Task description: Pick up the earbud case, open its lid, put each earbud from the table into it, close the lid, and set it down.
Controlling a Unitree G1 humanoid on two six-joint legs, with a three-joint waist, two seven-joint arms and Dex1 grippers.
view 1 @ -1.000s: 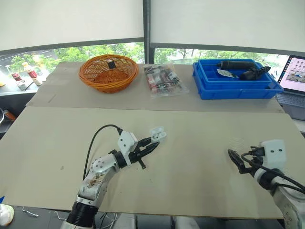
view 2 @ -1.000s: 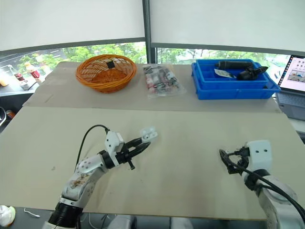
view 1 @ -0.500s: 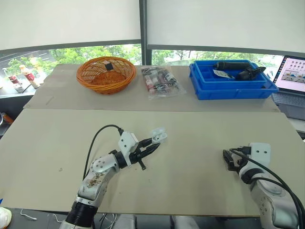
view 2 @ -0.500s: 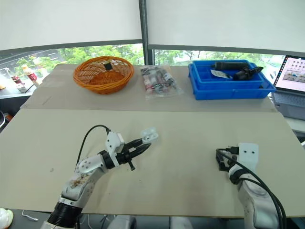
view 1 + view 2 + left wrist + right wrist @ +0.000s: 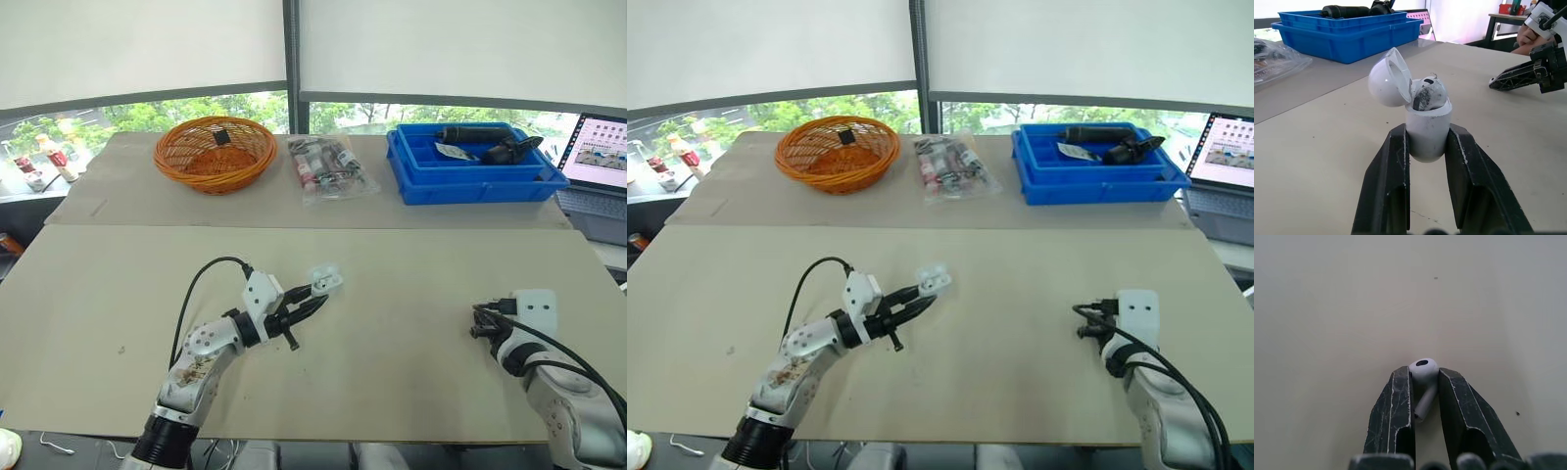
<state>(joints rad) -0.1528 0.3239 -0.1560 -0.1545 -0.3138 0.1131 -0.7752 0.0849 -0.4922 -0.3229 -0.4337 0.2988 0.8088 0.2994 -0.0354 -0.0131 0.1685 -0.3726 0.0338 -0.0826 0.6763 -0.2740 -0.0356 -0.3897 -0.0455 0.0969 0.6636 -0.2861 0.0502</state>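
Right gripper (image 5: 1424, 382) pinches an earbud (image 5: 1423, 369), well apart from the open earbud case (image 5: 1428, 122) clamped by left gripper (image 5: 1427, 131); the grip on its rounded head could let it twist and miss its socket.

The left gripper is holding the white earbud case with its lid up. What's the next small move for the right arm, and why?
Probably carry the right gripper across toward the left gripper. It is shut on a white earbud, apart from the white earbud case, whose rounded lid stands open with another earbud already seated, so the case looks ready for this one.
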